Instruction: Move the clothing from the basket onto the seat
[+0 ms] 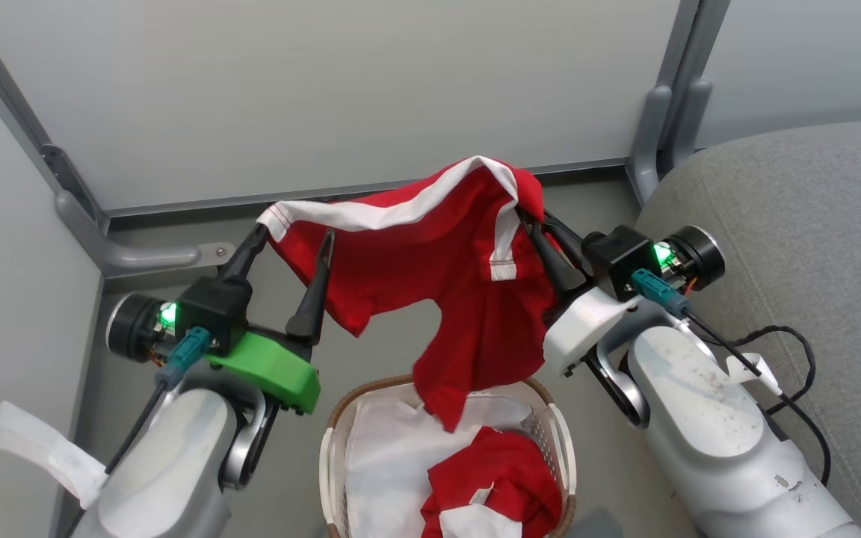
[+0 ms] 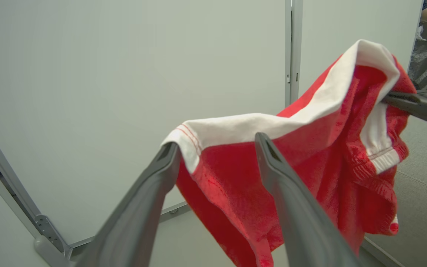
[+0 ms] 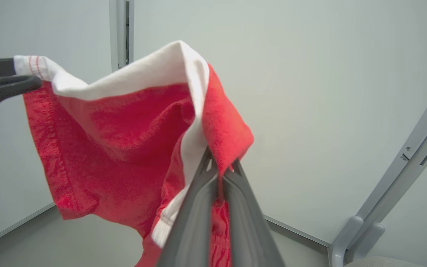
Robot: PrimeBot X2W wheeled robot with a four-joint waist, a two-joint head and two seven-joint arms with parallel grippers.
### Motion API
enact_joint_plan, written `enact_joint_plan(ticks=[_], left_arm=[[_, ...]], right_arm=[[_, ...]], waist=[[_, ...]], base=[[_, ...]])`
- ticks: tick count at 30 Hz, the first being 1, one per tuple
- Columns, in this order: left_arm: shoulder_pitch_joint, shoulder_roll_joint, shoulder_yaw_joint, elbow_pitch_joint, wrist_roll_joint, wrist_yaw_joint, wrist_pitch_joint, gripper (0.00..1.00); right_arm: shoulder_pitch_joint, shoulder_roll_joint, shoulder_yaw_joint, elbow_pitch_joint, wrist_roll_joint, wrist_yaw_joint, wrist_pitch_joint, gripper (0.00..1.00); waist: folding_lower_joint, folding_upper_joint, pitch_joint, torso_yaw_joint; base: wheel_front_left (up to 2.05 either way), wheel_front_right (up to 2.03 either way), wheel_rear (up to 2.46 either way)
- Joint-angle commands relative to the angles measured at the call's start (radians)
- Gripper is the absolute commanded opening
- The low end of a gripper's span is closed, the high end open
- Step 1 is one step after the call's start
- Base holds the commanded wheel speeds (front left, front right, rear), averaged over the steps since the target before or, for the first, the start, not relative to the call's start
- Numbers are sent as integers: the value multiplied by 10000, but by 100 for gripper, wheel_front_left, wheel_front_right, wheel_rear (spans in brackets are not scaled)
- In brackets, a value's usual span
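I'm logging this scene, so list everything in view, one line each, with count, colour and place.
basket: one, cream with brown rim, on the floor, bottom centre
liner: one, white, inside the basket
lifted garment: one, red with white stripes, hanging above the basket
second garment: one, red and white, crumpled in the basket
seat: one, grey, at the right
cable: one, black, on the seat
wall panels: several, pale grey, behind
left gripper: one, dark fingers, open, at the lifted garment's white hem
right gripper: one, dark fingers, shut on the lifted garment
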Motion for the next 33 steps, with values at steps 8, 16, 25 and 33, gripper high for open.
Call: enact_joint_plan(ticks=[8, 16, 25, 33], left_arm=[[1384, -417, 664, 243, 128, -331, -30, 100], [2033, -912, 1242, 271, 745, -771, -32, 100], [2580, -1451, 1445, 238, 1311, -1160, -31, 100], [2721, -1804, 1463, -72, 1778, -1349, -33, 100]], right_arm=[[395, -37, -914, -272, -501, -10, -21, 0], [699, -107, -1768, -465, -1059, -10, -21, 0], [1202, -429, -2366, -733, -1221, -10, -21, 0], [1509, -549, -2777, -1368, -1260, -10, -23, 0]], waist=[[0, 0, 83, -179], [0, 0, 187, -335], [0, 0, 239, -761], [0, 0, 570, -1702]], base=[[0, 0, 0], [0, 0, 0], [0, 0, 0], [0, 0, 0]])
